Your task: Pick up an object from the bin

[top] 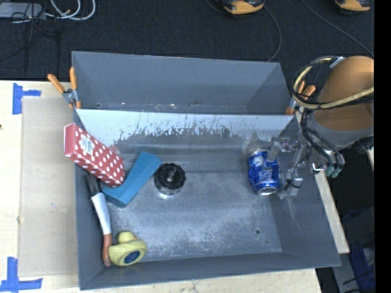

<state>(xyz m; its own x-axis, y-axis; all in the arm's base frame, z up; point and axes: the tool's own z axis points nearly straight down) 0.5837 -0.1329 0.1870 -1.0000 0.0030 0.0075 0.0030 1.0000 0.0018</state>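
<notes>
A crushed blue drink can (263, 173) lies on its side at the right end of the bin floor, close to the right wall. My gripper (291, 174) hangs just to the right of the can, low against the bin's right wall, and looks to be touching or nearly touching the can's side. Nothing can be made out held in it.
A black round cap (169, 178) sits mid-floor. A blue foam block (132, 178) leans beside a red white-dotted box (93, 154) at the left wall. Below these lie a white-handled tool (101, 215) and a yellow round thing (127, 249) at the front left corner.
</notes>
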